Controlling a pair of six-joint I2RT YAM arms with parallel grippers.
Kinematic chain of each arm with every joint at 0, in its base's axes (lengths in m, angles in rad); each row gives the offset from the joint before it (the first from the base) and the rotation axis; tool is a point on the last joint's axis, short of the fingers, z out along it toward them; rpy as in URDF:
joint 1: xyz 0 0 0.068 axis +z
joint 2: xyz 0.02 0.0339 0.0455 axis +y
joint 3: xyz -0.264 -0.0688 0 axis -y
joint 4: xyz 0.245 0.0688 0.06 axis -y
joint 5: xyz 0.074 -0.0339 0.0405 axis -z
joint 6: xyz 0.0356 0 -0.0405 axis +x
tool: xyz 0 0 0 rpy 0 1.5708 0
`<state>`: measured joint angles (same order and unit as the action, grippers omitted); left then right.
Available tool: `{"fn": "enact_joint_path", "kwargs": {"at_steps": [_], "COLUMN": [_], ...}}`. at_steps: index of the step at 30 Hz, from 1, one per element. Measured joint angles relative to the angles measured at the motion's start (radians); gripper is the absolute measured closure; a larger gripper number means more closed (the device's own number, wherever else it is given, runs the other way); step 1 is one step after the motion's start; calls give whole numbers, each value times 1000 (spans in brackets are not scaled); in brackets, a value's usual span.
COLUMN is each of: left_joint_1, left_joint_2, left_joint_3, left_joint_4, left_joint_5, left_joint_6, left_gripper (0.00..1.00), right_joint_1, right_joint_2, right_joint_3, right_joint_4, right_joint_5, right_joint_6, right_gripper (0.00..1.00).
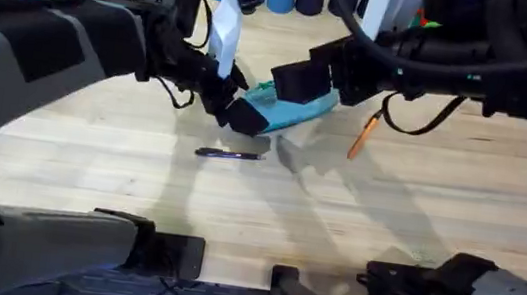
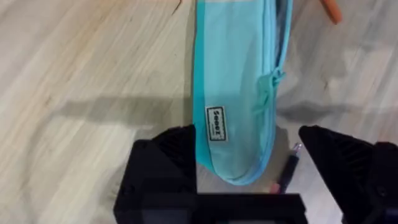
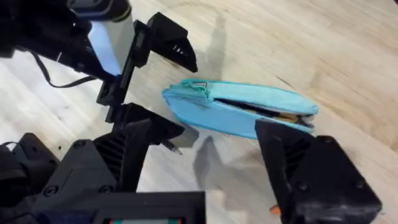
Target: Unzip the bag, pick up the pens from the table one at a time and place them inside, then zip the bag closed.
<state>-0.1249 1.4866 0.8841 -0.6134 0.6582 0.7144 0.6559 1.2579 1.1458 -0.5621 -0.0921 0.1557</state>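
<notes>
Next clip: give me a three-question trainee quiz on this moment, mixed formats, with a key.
1. True or false: both pens already lie inside the bag.
2. Multiple choice: the left gripper is
A. shut on the dark pen
B. open, straddling one end of the bag
C. parked by the cups
3. Fill in: the orange pen lies on the table on the bag's ____ side, seen from overhead.

Key:
1. False; the dark pen and the orange pen lie on the table, though the zipper is partly open.
2. B
3. right
</notes>
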Motion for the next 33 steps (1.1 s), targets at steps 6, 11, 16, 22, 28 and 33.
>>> {"fn": "enact_joint_path", "kwargs": {"at_steps": [6, 11, 16, 22, 28, 33], "left_joint_1": [0, -1, -2, -2, -2, -2], "left_joint_2": [-6, -127, -322, -565, -687, -731], "left_joint_3": [0, 0, 17, 30, 30, 30], "left_joint_4": [-6, -62, -130, -210, -236, -238], "left_joint_5": [-6, -61, -82, -86, -87, -87], "left_joint_6": [-110, -169, -211, -306, -328, -330], "left_gripper": [6, 6, 6, 6, 6, 6], "right_joint_1": [0, 0, -21, -90, -103, -103], "right_joint_2": [0, 0, 0, 0, 0, 0], "right_joint_3": [0, 0, 0, 0, 0, 0], "right_joint_4": [-24, -46, -46, -45, -45, -45], "right_joint_5": [3, 3, 3, 3, 3, 3], "right_joint_6": [-19, -25, -26, -27, -92, -209], "right_gripper": [5, 4, 4, 4, 5, 4]}}
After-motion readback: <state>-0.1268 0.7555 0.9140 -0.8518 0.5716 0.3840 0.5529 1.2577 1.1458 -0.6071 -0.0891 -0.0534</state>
